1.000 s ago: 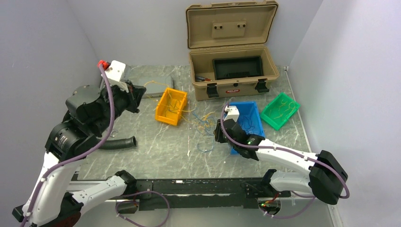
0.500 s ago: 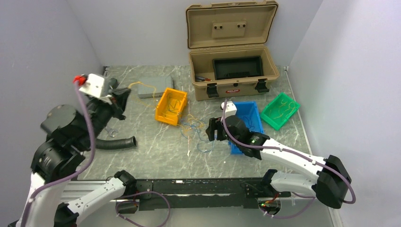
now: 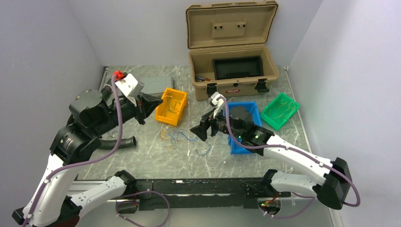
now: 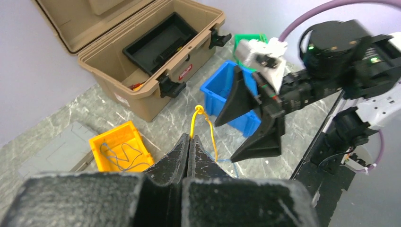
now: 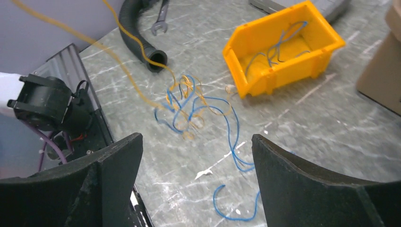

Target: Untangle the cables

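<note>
Right wrist view puts the cables (image 5: 194, 106), a loose knot of thin blue and yellow wires, on the grey marbled table (image 5: 331, 123) straight ahead of the right gripper (image 5: 196, 139). Its fingers (image 5: 108, 179) stand spread wide with nothing between them, and the knot lies on the table, well below the tips. One yellow strand (image 5: 122, 71) leaves the knot and runs up and off to the left of those fingers, past the mouth of the black corrugated hose (image 5: 138, 40). Its far end sits in the left gripper (image 4: 189, 142), jaws pressed together on it, a small loop poking out past the tips. So the strand runs from the left gripper down to the knot. The right arm is nearer the knot, and the left hangs raised, well apart from it.

Beyond the knot, an orange plastic bin (image 5: 283, 52) holds a few blue wires. A green plastic bin (image 3: 280, 109) holds pale thin wires. The right arm partly hides a blue plastic bin (image 3: 253, 111), so I cannot tell what is in it. An open tan hard case (image 3: 231, 71) holds a black tray.
</note>
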Controlling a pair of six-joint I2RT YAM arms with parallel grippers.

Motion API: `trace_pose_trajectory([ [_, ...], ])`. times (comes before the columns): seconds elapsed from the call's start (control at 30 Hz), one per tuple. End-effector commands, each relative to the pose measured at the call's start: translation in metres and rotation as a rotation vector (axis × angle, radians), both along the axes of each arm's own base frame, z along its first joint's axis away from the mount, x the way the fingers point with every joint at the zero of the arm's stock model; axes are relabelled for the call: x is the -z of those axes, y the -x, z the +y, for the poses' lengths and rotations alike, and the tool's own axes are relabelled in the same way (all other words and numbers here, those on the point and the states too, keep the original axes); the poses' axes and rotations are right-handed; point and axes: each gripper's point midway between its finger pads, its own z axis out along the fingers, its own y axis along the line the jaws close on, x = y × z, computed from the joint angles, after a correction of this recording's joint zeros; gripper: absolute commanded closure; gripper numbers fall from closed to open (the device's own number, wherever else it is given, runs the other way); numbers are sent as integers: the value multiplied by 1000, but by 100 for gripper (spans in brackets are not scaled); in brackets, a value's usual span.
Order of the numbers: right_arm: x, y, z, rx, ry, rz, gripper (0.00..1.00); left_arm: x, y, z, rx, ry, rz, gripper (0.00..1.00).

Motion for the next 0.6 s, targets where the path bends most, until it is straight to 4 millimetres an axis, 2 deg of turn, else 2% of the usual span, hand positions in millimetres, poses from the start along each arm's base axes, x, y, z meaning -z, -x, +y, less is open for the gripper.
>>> trace_pose_trajectory([
  [0.0, -33, 2, 33, -141, -107, -97, 11, -35, 16, -4, 68, 86, -79, 100],
  [0.17, -31, -3, 59, -190, -152, -93, 11, -42, 16, -1, 55, 103, -89, 100],
  [0.4, -18, 7, 95, -272, -197, -91, 13, -53, 14, 2, 32, 109, -106, 100],
  [0.47, -7, 3, 101, -254, -184, -67, 25, -57, 15, 3, 31, 113, -111, 100],
  [0.57, 10, -3, 100, -217, -163, -40, 52, -62, 13, 8, 2, 115, -124, 100],
])
